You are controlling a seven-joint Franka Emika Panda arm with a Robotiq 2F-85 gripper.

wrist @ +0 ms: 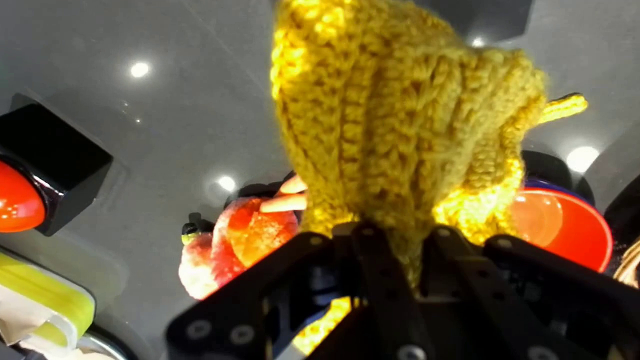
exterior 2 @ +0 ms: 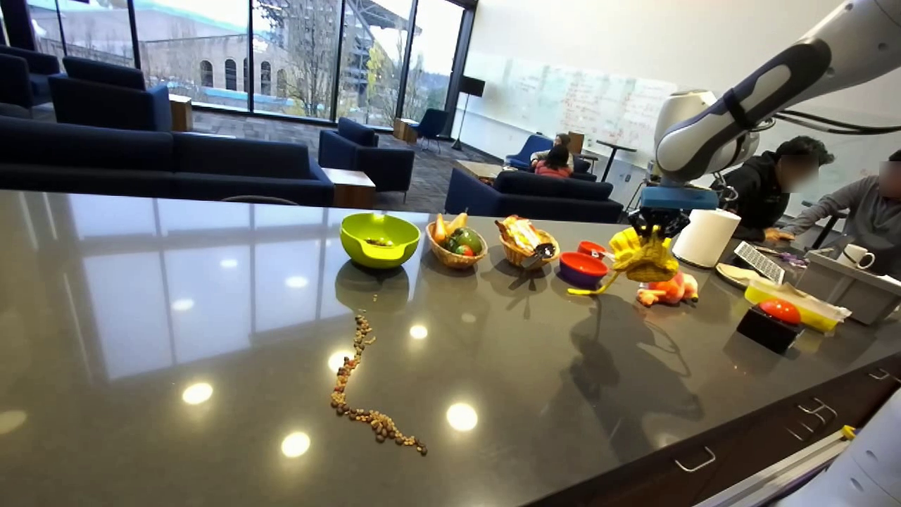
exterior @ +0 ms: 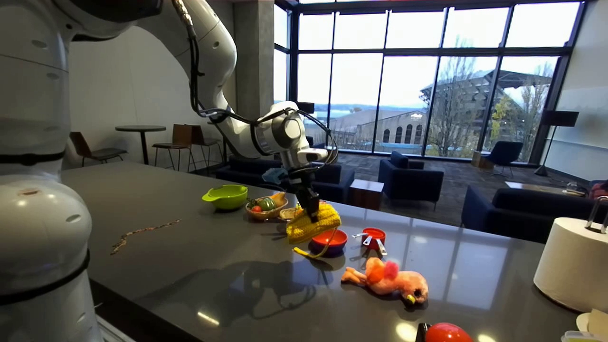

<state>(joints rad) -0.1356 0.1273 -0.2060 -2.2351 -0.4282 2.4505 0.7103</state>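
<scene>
1. The gripper [wrist: 404, 235] was clenched on a yellow knitted hat [wrist: 400, 115], or something like one, with a fold of the wool squeezed between its fingers [wrist: 382, 270].
2. The hat hung above the counter [exterior 2: 507, 352], near the red and purple bowl [exterior 2: 578, 279]; its cord [exterior: 304, 252] dangled beside that bowl, and whether the two touched could not be told.
3. In the wrist view, pleats in the knit ran towards the grip and the cloth flared out beyond it, most likely because the wool was soft and its loose part drooped.
4. A plush toy [exterior: 408, 284] lay flopped on the counter, probably too limp to stand.
5. The measuring cups [exterior: 375, 233] sat just beside the bowl, their metal handles [exterior: 381, 247] fanned out, perhaps because several were nested together.
6. Two baskets [exterior 2: 454, 262] and a green bowl [exterior 2: 380, 259] stood in a row, presumably keeping loose things together: fruit-like shapes [exterior 2: 461, 241] in one basket, apparent packets [exterior 2: 522, 232] in the next, small bits [exterior 2: 380, 242] in the green bowl. A trail of what seemed nuts or seeds [exterior 2: 338, 398] lay loose.
7. As for writing, the whiteboard [exterior 2: 598, 105] in an exterior view bore red handwriting too small to read. A pale sign [exterior: 416, 116] on the building outside [exterior: 368, 130], perhaps "Alaska", was also too small to be sure of.
</scene>
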